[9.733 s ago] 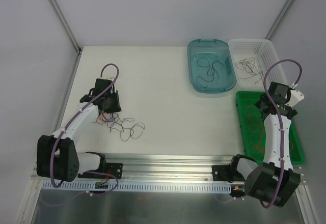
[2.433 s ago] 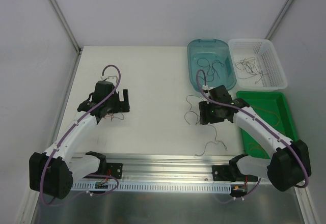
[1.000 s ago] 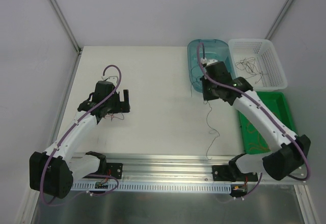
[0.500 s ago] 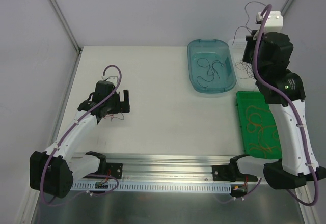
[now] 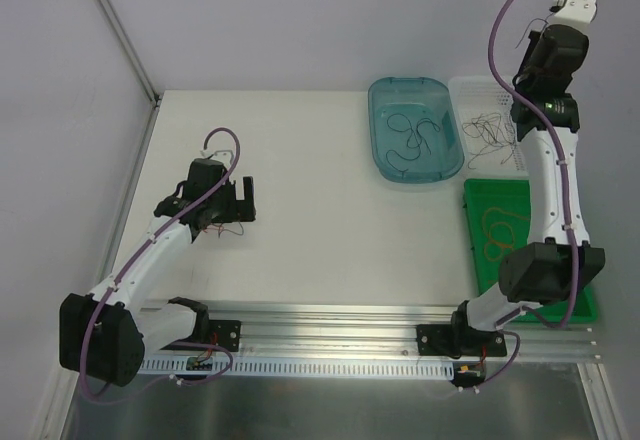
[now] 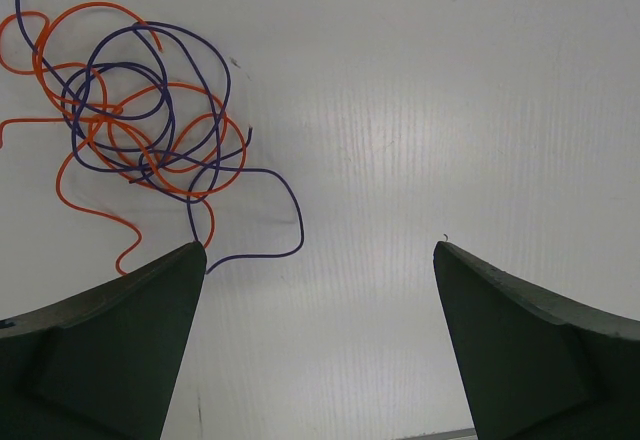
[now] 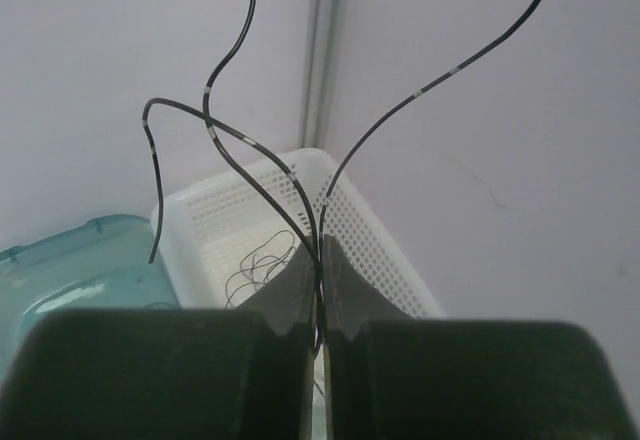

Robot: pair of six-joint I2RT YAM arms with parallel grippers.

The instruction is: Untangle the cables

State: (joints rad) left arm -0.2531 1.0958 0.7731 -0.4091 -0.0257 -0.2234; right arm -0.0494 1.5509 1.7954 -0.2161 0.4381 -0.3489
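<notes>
Here, your left tool (image 6: 320, 250) hangs released over the surface (image 6: 450, 90), with the orange and purple tangle of cables (image 6: 140, 130) lying just beside one fingertip (image 6: 180, 265). Farther back, your right tool (image 7: 320, 260) is raised high above the white basket (image 7: 220, 215), clenched on a thin black cable (image 7: 245, 145) whose ends curl upward; more black strands (image 7: 255, 265) lie in the basket.
</notes>
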